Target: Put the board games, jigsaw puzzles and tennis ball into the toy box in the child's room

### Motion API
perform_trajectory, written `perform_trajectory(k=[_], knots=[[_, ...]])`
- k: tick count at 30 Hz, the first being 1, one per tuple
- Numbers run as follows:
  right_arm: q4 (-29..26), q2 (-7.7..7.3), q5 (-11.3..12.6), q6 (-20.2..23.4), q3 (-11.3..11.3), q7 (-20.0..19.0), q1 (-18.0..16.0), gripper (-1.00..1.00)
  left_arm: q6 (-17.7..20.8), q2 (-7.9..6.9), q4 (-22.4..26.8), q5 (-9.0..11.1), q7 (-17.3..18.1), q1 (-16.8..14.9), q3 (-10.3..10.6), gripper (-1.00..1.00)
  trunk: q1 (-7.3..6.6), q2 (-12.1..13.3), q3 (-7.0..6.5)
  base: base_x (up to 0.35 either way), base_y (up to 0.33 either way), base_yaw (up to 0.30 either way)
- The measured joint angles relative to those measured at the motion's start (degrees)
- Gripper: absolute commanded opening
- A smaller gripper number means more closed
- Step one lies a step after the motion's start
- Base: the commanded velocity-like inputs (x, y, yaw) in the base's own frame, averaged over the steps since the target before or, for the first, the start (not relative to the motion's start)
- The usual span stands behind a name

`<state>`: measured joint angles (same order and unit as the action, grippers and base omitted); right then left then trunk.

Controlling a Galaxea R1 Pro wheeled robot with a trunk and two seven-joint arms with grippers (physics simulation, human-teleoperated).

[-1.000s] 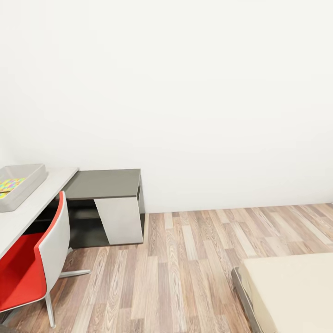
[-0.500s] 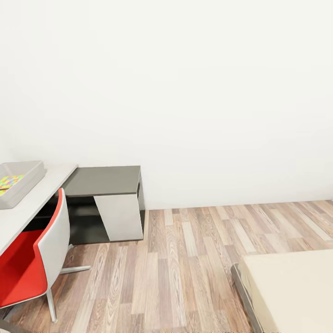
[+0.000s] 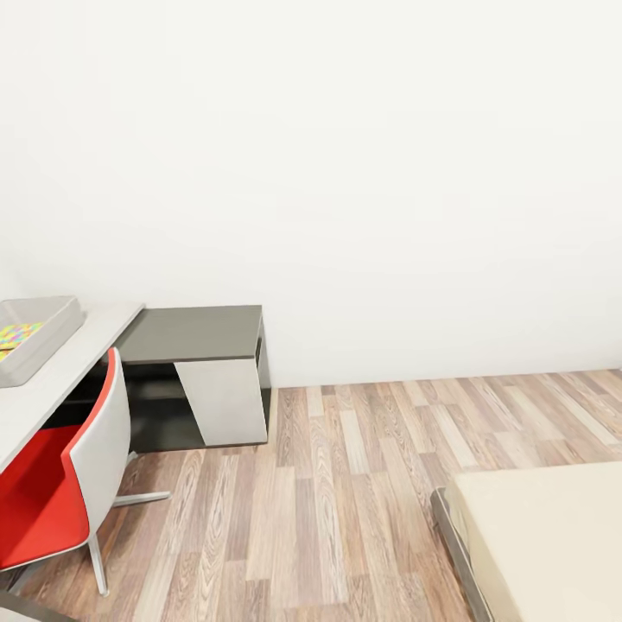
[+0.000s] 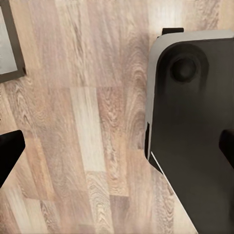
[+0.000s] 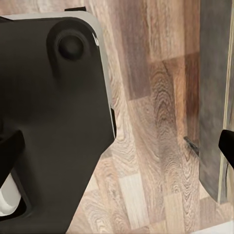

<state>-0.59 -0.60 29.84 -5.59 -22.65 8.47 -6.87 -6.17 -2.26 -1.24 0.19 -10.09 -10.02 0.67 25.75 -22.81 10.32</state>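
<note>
Both our arms hang low, wrists aimed down at the wood-plank floor (image 3: 345, 501). The left gripper (image 4: 117, 151) and right gripper (image 5: 117, 148) have fingers spread wide, holding nothing. The light grey shallow toy box (image 3: 47, 333) sits on the long white table (image 3: 60, 380) at far left, a colourful jigsaw puzzle (image 3: 17, 333) inside.

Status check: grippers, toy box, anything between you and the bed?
Both grippers open, empty, over floor. Toy box on table, jigsaw puzzle inside. Bed corner ahead-right; red chair at table.
</note>
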Motion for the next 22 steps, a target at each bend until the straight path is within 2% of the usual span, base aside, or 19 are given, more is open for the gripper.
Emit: perform_trajectory(k=[7, 13, 22], knots=[[-0.06, 0.09, -0.3, -0.14, 0.04, 0.0, 0.91, 1.0, -0.43, -0.26, 0.15, -0.25, 0.05, -0.01, 0.27, 1.0, 0.0, 0.0, 0.02, 0.0, 0.0, 0.0], [-0.2, 0.72, -0.22, -0.17, 0.1, -0.02, 1.08, 1.0, -0.38, 0.49, 0.1, -0.07, 0.34, 0.04, 0.12, 1.0, 0.0, 0.0, 0.03, 0.0, 0.0, 0.0], [-0.09, 0.1, -0.29, -0.2, 0.17, 0.0, 1.09, 1.0, -0.49, 0.62, 0.13, -0.39, 0.57, 0.04, 0.24, 1.0, 0.0, 0.0, 0.03, 0.0, 0.0, 0.0]])
